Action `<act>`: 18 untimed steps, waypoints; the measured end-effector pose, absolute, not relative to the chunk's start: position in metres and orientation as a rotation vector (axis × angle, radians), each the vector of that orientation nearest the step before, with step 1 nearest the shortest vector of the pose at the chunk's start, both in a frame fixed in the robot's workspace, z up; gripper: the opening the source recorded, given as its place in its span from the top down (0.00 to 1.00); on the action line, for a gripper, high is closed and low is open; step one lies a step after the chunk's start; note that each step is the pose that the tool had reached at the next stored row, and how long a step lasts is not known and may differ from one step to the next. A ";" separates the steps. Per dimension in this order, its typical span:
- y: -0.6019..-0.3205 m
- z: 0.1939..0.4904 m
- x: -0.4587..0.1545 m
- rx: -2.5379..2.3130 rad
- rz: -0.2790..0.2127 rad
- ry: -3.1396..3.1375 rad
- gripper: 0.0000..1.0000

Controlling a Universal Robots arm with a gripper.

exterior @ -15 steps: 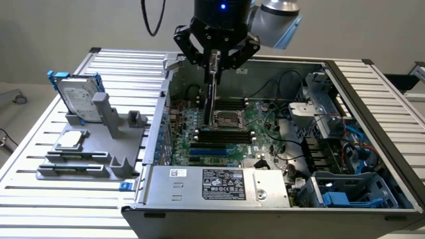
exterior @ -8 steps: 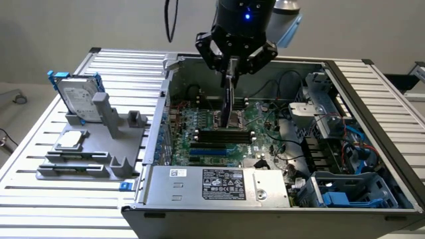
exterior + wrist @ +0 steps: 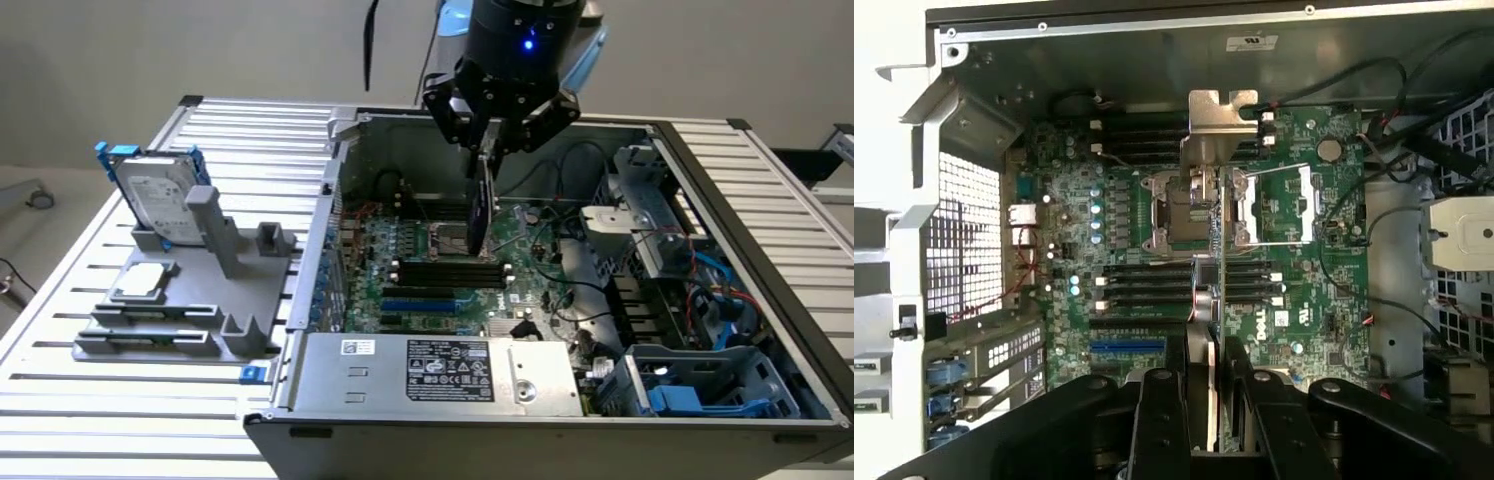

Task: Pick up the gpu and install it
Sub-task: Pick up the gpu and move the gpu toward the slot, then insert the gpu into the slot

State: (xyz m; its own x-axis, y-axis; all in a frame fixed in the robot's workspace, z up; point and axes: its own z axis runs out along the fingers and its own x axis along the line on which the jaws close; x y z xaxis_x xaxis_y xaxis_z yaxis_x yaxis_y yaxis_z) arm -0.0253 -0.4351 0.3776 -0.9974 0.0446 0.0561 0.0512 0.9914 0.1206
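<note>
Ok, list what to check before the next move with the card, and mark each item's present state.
1. Grip: the gripper is shut on the gpu: ok.
2. Card attitude: it hangs upright, edge down: ok.
3. Position: it is over the open case, above the motherboard: ok.
4. Seated in a slot: not ok. In the exterior view the card hangs above the board.
5. Blue slot free of other parts: ok, as far as the wrist view shows.
6. Card edge lined up with a slot: cannot tell.
</note>
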 end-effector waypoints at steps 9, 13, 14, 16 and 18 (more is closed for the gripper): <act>-0.435 0.378 -0.025 -0.074 -0.189 -3.082 0.73; -0.435 0.378 -0.026 -0.074 -0.189 -3.082 0.73; -0.435 0.377 -0.026 -0.073 -0.188 -3.082 0.73; -0.435 0.376 -0.026 -0.032 -0.188 -3.087 0.73; -0.435 0.376 -0.027 0.024 -0.187 -3.086 0.73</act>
State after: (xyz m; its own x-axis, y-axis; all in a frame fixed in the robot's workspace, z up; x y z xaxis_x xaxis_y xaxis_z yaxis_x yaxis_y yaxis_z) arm -0.0265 -0.4348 0.3756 -0.9987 -0.0184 0.0484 -0.0124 0.9926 0.1207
